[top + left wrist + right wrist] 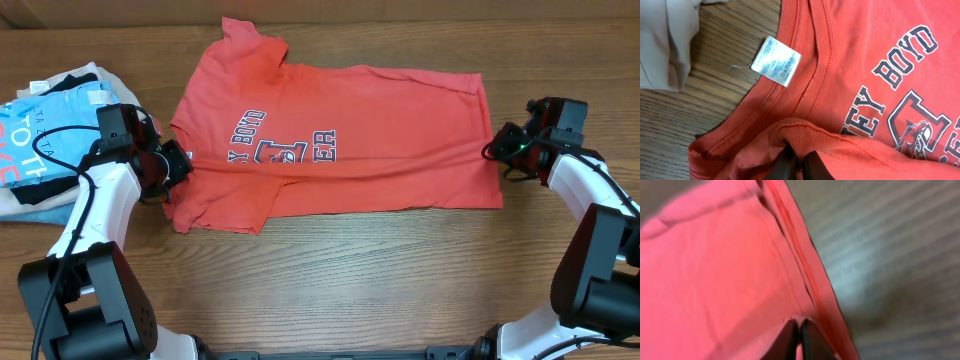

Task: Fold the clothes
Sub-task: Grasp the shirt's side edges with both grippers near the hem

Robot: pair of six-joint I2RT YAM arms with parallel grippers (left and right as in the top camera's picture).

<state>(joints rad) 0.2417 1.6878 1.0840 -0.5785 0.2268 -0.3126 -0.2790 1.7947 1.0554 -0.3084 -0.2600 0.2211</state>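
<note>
The coral-red T-shirt [340,140] lies across the table, partly folded lengthwise, with navy-and-white lettering [285,150] showing. My left gripper [172,165] is at its collar end on the left, shut on a fold of red cloth [799,152]. The collar and white tag [776,61] show in the left wrist view. My right gripper [497,148] is at the hem end on the right, shut on the red fabric near the hem [799,326].
A pile of other garments sits at the far left, topped by a light blue printed tee [45,140]. Beige cloth [665,40] shows in the left wrist view. Bare wood table [380,270] lies in front of the shirt.
</note>
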